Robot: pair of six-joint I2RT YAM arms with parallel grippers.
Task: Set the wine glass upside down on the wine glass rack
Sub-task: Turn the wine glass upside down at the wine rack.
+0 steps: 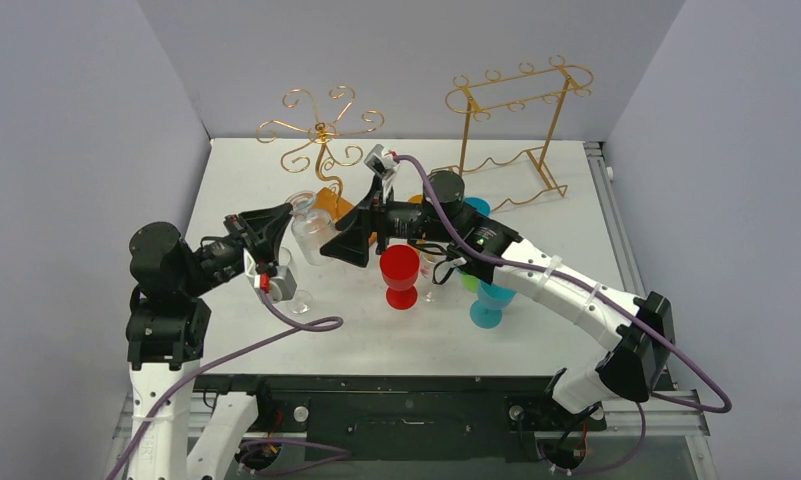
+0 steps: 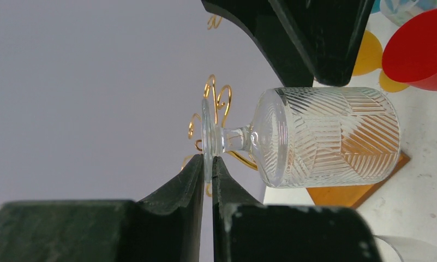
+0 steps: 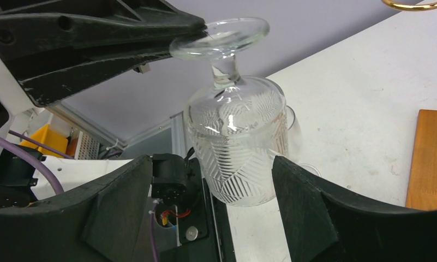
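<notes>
You've got left gripper (image 2: pixel 208 166) clamped on wine glass (image 2: pixel 325 136) foot, bowl down; right gripper (image 3: pixel 210 169) wide, just short of bowl; wine glass rack (image 1: pixel 321 130) beyond.

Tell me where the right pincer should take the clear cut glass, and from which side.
Probably best: grip the wine glass across its bowl, coming in level from the side away from the left pincer. The glass hangs bowl-down. Its foot is pinched by that pincer and its stem is short, so only the straight-sided bowl is free. The right pincer stands open just short of it.
</notes>
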